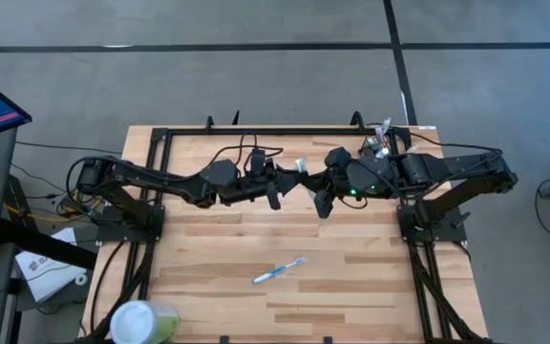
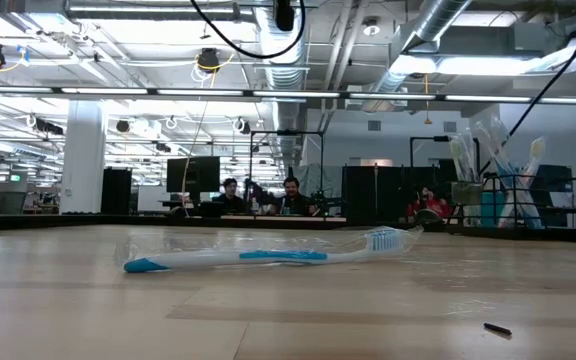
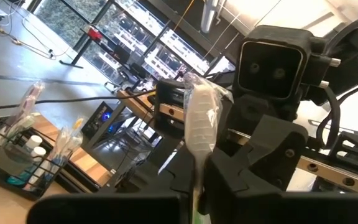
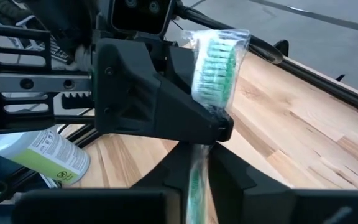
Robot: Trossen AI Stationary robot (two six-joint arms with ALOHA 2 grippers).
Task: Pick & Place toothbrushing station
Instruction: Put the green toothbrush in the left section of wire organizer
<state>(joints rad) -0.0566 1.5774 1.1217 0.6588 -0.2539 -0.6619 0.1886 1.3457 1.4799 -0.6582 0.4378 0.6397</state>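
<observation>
Wood worktop (image 1: 351, 287), black frame rail along the far edge, office room behind.

- **Far left, front corner:** white tub with a green label (image 1: 141, 322) sits near the edge, well clear of the action.
- **Left gripper** (image 1: 283, 175): mid-worktop toward the back, clamped shut on the wrapped green toothbrush (image 4: 213, 68), just below the head.
- **Right gripper** (image 1: 319, 180): nose to nose with it, brush handle running down between its fingers. Can't tell if it's gripping or letting go.
- **Risk:** the wrapper is slick plastic, so if one side pulls while both are pinching, the brush prob twists or slips out. The grippers are also v close and could knock each other.
- **Blue toothbrush** (image 1: 279, 271): lies loose in front, with lots of open board around it.
- **Toothbrushing station** (image 1: 378, 145): back right corner, tucked against the rail and the right arm. Tight approach, and easy to snag the brushes standing in it.
</observation>
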